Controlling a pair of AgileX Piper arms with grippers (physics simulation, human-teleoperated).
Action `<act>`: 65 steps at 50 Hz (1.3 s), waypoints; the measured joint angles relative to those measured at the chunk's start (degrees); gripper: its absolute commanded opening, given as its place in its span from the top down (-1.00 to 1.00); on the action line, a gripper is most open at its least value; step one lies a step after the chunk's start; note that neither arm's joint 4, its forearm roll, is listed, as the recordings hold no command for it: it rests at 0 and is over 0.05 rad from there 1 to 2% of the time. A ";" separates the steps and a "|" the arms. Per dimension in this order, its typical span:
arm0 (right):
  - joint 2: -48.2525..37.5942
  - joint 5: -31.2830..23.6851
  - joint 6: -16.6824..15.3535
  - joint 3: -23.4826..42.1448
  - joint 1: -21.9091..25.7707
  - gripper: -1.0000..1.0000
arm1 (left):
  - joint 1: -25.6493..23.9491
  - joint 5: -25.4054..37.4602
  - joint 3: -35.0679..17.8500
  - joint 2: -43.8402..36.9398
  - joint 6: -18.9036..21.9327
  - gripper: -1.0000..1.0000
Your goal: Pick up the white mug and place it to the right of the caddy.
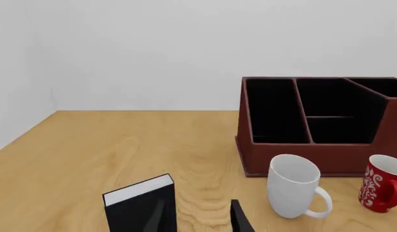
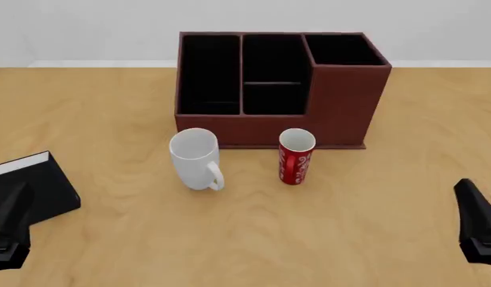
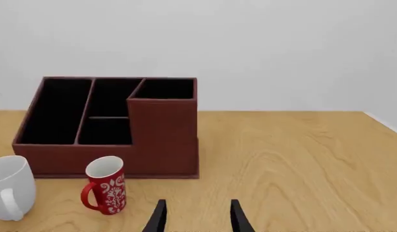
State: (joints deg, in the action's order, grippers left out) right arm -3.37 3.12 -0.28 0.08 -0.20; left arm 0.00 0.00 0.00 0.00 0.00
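The white mug stands upright on the wooden table, just in front of the caddy's left half, with its handle toward the near right. The caddy is a big reddish-brown box with black-lined compartments at the table's middle back. In the left wrist view the mug stands ahead and off to one side of my left gripper, which is open and holds nothing. My right gripper is open too, well back from the caddy. Both grippers hang near the table's front corners.
A slim red cup with white patterns stands right of the mug, in front of the caddy. A small black box with a white edge lies at the near left, right beside my left gripper. Bare wood lies right of the caddy.
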 measured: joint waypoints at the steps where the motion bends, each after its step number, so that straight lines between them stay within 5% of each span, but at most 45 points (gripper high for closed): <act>1: 0.18 -0.26 -0.07 0.01 -0.01 -1.00 | 0.00 0.00 0.00 0.00 0.00 -1.00; 37: 2.66 -2.86 -0.96 0.21 1.20 -1.00 | 0.00 0.00 0.00 0.00 0.00 -1.00; 65: -0.41 -14.75 -4.81 15.92 7.39 -1.00 | 0.00 0.00 0.00 0.00 0.00 -1.00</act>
State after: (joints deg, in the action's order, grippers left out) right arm -3.78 -11.63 -5.10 16.01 7.19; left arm 0.00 0.00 0.00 0.00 0.00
